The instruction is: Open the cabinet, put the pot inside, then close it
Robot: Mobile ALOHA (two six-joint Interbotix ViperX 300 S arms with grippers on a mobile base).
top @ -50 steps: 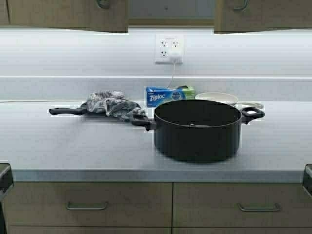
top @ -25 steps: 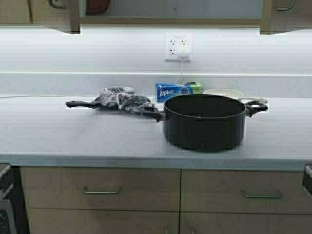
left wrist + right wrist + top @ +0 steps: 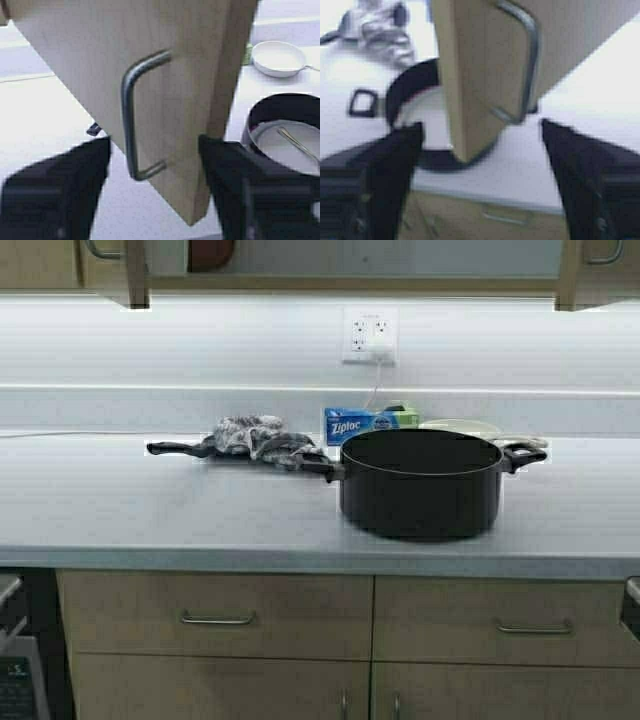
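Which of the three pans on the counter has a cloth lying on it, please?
The long-handled black pan, left of the pot; the white pan carries no cloth.

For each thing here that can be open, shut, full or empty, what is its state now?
Tan wood-grain cabinet: both doors swung open.
Large black pot: on counter, holds a utensil.
Left pincer: open around door handle.
Right pincer: open around other door's handle.
Base drawers: shut.

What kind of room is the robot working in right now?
Most likely a home kitchen: a grey countertop over wood-look base cabinets with drawers, a wall-hung cabinet with its doors swung open above, and cookware on the counter, including a black pot.
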